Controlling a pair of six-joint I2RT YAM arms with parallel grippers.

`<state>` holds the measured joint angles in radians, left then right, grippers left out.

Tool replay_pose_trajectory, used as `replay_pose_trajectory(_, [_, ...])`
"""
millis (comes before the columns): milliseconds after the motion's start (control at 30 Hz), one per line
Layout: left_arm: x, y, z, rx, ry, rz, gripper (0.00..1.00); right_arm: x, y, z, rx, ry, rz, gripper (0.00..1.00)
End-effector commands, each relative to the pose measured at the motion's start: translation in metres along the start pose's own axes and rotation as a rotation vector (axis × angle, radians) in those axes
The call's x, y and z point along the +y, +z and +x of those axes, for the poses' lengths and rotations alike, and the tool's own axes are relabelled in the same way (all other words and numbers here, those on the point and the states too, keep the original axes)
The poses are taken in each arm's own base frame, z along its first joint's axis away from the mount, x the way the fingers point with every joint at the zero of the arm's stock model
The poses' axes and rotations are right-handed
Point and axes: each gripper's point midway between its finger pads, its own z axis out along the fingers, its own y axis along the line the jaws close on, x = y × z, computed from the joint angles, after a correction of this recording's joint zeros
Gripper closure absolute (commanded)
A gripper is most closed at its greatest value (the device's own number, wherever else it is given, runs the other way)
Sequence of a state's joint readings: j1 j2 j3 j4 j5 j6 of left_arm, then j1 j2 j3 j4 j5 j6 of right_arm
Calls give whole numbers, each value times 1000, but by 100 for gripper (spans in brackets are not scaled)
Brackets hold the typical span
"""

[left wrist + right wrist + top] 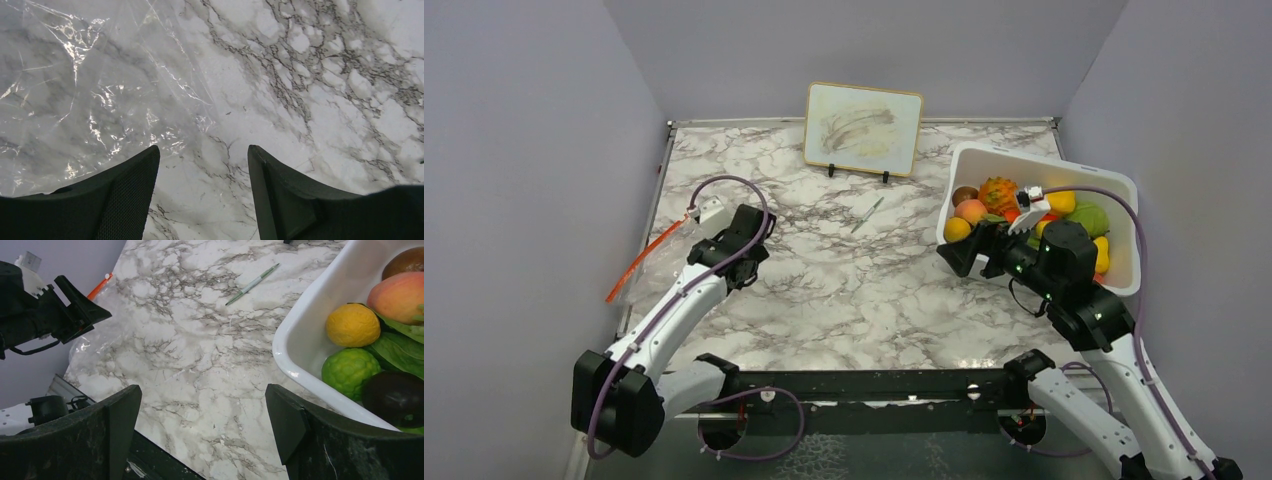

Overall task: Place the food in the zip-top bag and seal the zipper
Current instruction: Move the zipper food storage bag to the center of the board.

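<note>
Your left end effector (204, 150) hangs spread over the zip-top bag (75, 100), your right end effector (202, 390) spread wide beside the bin (300, 340) of food (352, 325).

The grey-veined marble table (844, 285) carries a clear zip-top bag (664, 250) with its orange-red zipper (636, 262) at the left edge of the frame, a thin pen (867, 214) at upper centre, a white plastic bin (1064, 166) at the right, and a framed board (864, 128) standing at the top.
</note>
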<state>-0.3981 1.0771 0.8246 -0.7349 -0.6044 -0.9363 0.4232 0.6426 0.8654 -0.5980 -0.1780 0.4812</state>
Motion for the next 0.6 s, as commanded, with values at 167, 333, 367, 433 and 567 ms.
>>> replay_pose_trajectory(167, [24, 35, 31, 110, 119, -171, 22, 2, -6, 2, -10, -30, -21, 4])
replay_pose_trajectory(333, [28, 46, 38, 149, 118, -197, 21, 3, -11, 2, -15, -27, -31, 4])
replay_pose_trajectory(367, [28, 48, 38, 153, 117, -194, 21, 5, -12, 2, -17, -27, -35, 4])
replay_pose_trajectory(433, [26, 52, 42, 177, 126, -187, 22, 7, -14, 2, -21, -26, -48, 4])
replay_pose_trajectory(567, [26, 58, 54, 229, 163, -194, 25, 12, -18, -1, -34, -22, -66, 5])
